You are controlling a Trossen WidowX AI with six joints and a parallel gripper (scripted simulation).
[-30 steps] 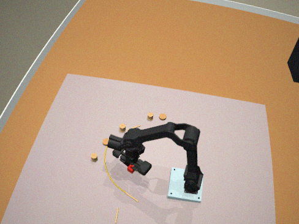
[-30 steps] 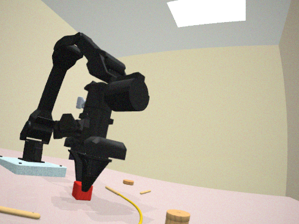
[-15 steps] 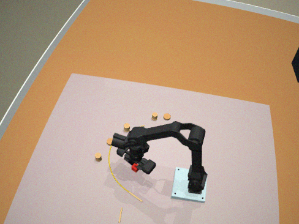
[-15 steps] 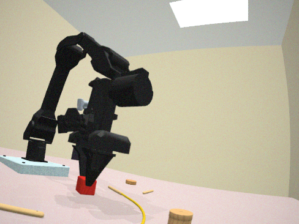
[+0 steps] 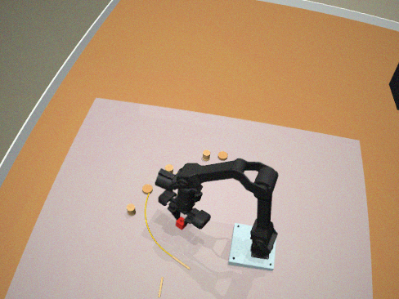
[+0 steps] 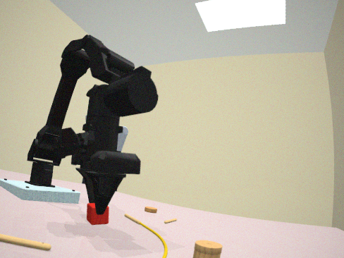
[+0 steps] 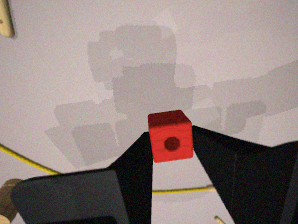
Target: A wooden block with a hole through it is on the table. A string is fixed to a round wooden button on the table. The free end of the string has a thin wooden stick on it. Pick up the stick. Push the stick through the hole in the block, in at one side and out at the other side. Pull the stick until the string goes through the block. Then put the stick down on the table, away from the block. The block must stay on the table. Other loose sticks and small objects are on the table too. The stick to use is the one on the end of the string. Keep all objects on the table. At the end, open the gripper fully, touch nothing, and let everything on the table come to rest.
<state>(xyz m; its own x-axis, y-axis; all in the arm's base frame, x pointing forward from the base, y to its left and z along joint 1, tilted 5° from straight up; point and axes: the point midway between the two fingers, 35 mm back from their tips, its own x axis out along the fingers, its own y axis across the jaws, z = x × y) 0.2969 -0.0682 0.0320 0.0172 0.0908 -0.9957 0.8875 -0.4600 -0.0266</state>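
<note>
My gripper (image 5: 180, 217) (image 6: 96, 209) (image 7: 169, 134) is shut on the red block (image 5: 181, 224) (image 6: 93, 217) (image 7: 172, 151), one finger on each side. The block's round hole faces the wrist camera. The block seems to be just above the table; a small gap is hard to judge. The stick on the string (image 5: 181, 263) (image 6: 132, 218) lies on the table, clear of the gripper; only its end shows in the wrist view. The yellow string (image 5: 146, 221) (image 6: 161, 236) (image 7: 182, 191) curves from it to the round wooden button (image 5: 147, 189).
A loose stick (image 5: 161, 287) (image 6: 170, 221) lies near the string's stick. Another loose stick (image 6: 26, 242) (image 7: 5, 20) lies on the block's other side. Wooden pegs (image 5: 206, 154) (image 5: 131, 208) (image 5: 168, 167) and a disc (image 5: 222, 155) stand around. The pale blue arm base (image 5: 241, 255) (image 6: 49, 196) is there too.
</note>
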